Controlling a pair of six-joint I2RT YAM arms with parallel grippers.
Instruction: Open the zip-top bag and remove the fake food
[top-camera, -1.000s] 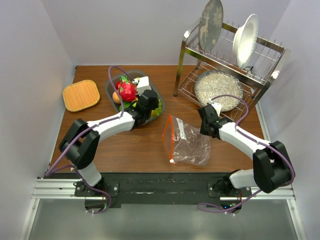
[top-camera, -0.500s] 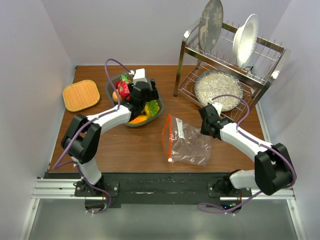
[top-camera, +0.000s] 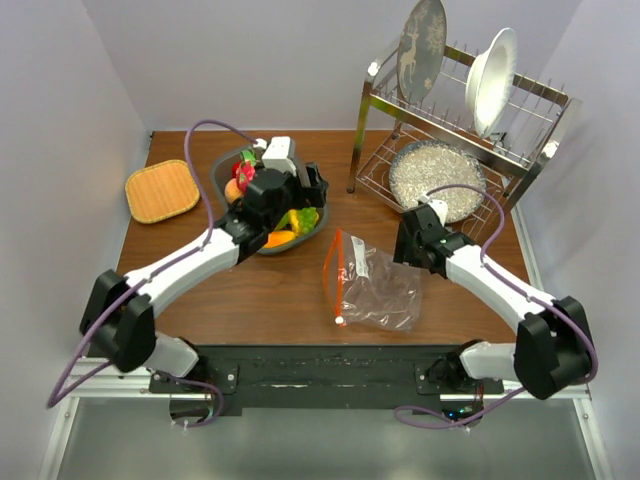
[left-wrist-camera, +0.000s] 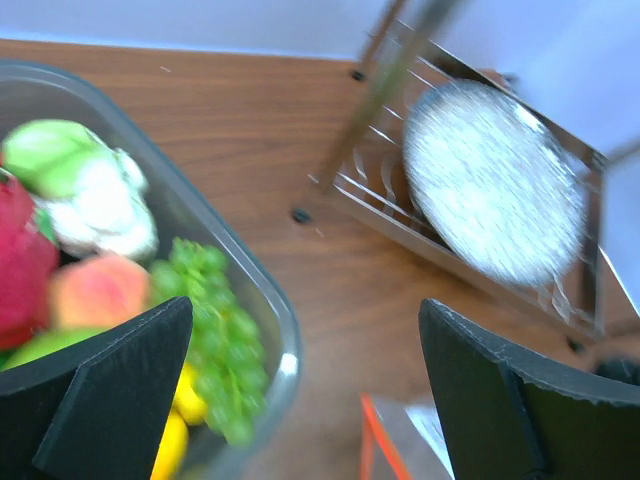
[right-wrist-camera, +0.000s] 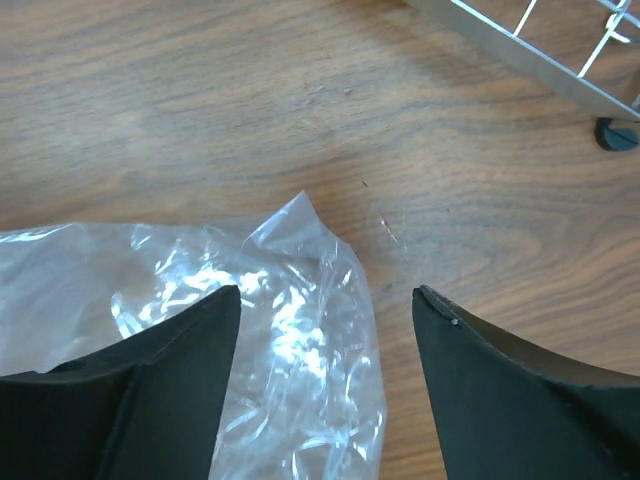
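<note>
The zip-top bag (top-camera: 372, 288) lies flat and crinkled on the table, its orange-red zip strip (top-camera: 333, 268) on the left and its white slider (top-camera: 341, 321) at the near end. The fake food (top-camera: 248, 180) sits in a grey tub (top-camera: 318, 213); green grapes (left-wrist-camera: 212, 322), a peach piece (left-wrist-camera: 98, 291) and a pale green piece (left-wrist-camera: 60, 158) show in the left wrist view. My left gripper (top-camera: 305, 195) (left-wrist-camera: 305, 395) hangs open over the tub's right rim (left-wrist-camera: 283, 335), holding nothing. My right gripper (top-camera: 405, 250) (right-wrist-camera: 325, 335) is open, its jaws astride the bag's far corner (right-wrist-camera: 300, 300).
A metal dish rack (top-camera: 372, 110) stands at the back right with two upright plates and a speckled dish (top-camera: 437, 180) (left-wrist-camera: 495, 185) on its lower shelf. A woven mat (top-camera: 162, 190) lies at the back left.
My left gripper has opened and risen over the tub, leaving the red piece in it. My right gripper has opened and let go of the bag's corner.
</note>
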